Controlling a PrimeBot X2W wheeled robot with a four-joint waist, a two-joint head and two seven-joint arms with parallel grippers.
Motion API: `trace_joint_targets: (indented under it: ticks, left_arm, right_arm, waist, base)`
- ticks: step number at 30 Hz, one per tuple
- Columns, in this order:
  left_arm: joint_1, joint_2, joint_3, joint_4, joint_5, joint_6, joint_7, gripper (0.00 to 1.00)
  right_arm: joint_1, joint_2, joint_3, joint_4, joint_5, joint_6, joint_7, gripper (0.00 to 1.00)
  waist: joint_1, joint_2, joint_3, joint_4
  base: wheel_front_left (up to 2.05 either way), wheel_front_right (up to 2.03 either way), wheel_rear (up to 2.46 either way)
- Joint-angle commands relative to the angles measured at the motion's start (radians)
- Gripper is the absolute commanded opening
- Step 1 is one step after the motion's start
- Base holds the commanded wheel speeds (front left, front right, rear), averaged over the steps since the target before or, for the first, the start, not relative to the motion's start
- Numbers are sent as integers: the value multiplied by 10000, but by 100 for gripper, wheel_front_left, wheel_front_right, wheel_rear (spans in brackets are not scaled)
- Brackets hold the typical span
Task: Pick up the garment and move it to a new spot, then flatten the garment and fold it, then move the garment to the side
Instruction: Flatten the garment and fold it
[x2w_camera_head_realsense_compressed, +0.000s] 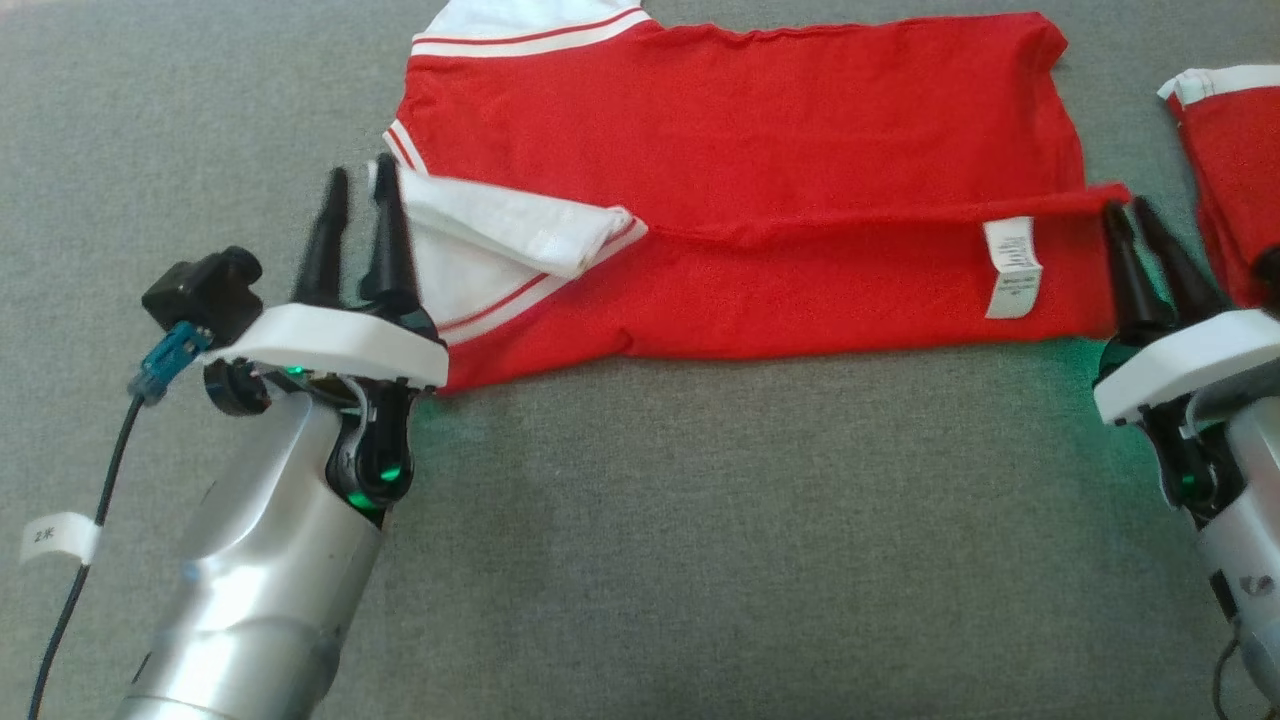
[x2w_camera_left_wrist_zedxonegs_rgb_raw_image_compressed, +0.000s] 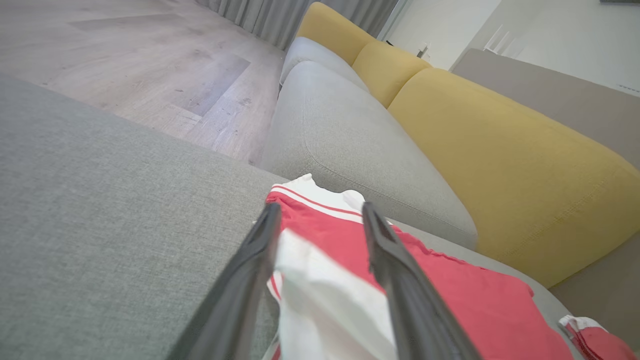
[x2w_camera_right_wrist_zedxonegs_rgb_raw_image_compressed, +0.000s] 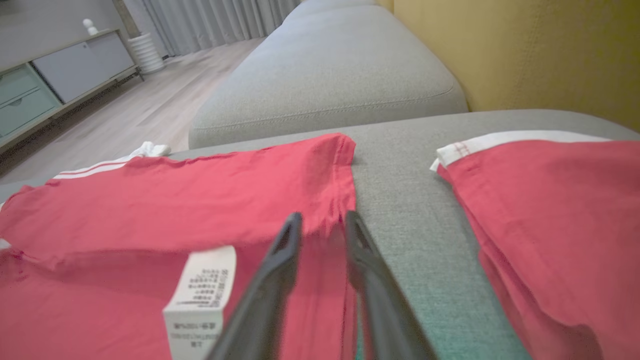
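Observation:
A red garment (x2w_camera_head_realsense_compressed: 750, 150) with white, red-striped sleeves lies folded lengthwise on the grey sofa seat (x2w_camera_head_realsense_compressed: 700, 550). A white care label (x2w_camera_head_realsense_compressed: 1012, 268) shows near its right end. My left gripper (x2w_camera_head_realsense_compressed: 360, 190) is at the garment's left end, its fingers apart. In the left wrist view the white sleeve (x2w_camera_left_wrist_zedxonegs_rgb_raw_image_compressed: 320, 300) lies between the parted fingers of the left gripper (x2w_camera_left_wrist_zedxonegs_rgb_raw_image_compressed: 321, 210). My right gripper (x2w_camera_head_realsense_compressed: 1130, 212) is at the garment's right edge. In the right wrist view the right gripper (x2w_camera_right_wrist_zedxonegs_rgb_raw_image_compressed: 322, 217) has a narrow gap, with red cloth (x2w_camera_right_wrist_zedxonegs_rgb_raw_image_compressed: 200, 200) under it and the label (x2w_camera_right_wrist_zedxonegs_rgb_raw_image_compressed: 200, 290) beside it.
A second red garment (x2w_camera_head_realsense_compressed: 1235, 170) with a white band lies close to the right of my right gripper. Yellow backrests (x2w_camera_left_wrist_zedxonegs_rgb_raw_image_compressed: 500, 150) rise behind the seat. Wood floor (x2w_camera_left_wrist_zedxonegs_rgb_raw_image_compressed: 125, 50) lies beyond the seat's left edge. A black cable (x2w_camera_head_realsense_compressed: 80, 560) hangs by my left arm.

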Motion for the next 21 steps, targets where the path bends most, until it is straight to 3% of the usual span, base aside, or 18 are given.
trace_joint_targets:
  ticks: [1,5,14,21]
  left_arm:
    - [-424,197,308,-53,197,-40,-161,100]
    - [-214,157,249,206,845,-15,-337,100]
    - [2131,-38,538,-500,3069,767,-380,100]
    - [2180,-36,352,1186,3643,1090,-301,100]
  right_arm:
    - [-184,-85,119,-55,100,35,-258,100]
    - [-203,77,180,203,156,35,-607,100]
    - [856,382,-226,-297,225,35,-853,100]
    - [1242,541,-461,-671,102,35,-862,100]
  waist:
    - [-2,0,-9,-9]
    - [-2,0,-208,-5]
    - [-2,0,-638,33]
    - [-2,0,-680,-105]
  base:
    - [0,0,0]
    - [0,0,0]
    - [0,0,0]
    - [0,0,0]
